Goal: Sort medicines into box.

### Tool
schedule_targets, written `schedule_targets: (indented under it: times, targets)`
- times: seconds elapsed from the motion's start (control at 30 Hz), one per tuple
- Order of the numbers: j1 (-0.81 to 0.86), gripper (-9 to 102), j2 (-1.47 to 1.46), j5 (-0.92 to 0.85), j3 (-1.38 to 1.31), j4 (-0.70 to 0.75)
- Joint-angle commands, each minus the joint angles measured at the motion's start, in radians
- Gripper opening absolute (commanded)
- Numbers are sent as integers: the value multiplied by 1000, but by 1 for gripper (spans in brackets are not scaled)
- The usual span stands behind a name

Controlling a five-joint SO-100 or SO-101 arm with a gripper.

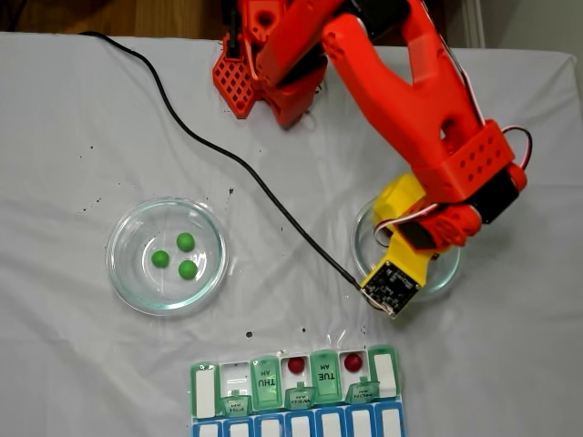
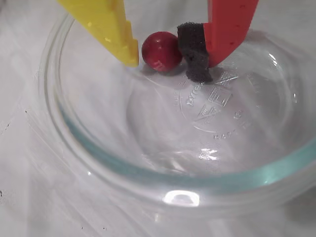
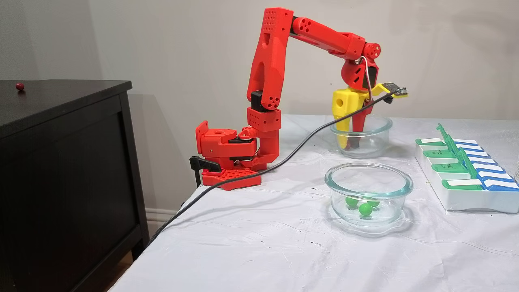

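Claw (image 2: 168,57) open astride one red ball (image 2: 161,51) — maybe touching, three green balls (image 1: 186,241), two red in box (image 1: 296,365).

Two clear glass dishes (image 1: 166,256), black cable (image 1: 228,159), white tablecloth (image 1: 73,364), dark cabinet (image 3: 61,162)

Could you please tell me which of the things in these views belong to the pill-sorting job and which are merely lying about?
Part of the job:
- red ball between the open jaws
- its glass dish
- three green balls in the other dish
- pill organizer, two red balls already in it

Just lying about:
- black cable
- dark cabinet
- stray red ball on the cabinet
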Motion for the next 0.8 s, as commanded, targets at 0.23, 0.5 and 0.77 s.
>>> schedule_targets:
  times: [0.23, 0.5, 0.77]
  targets:
    - [-67, 16, 61, 28, 52, 35]
    - [-52, 9, 17, 18, 49, 23]
    - [-66, 0, 31, 23, 64, 12]
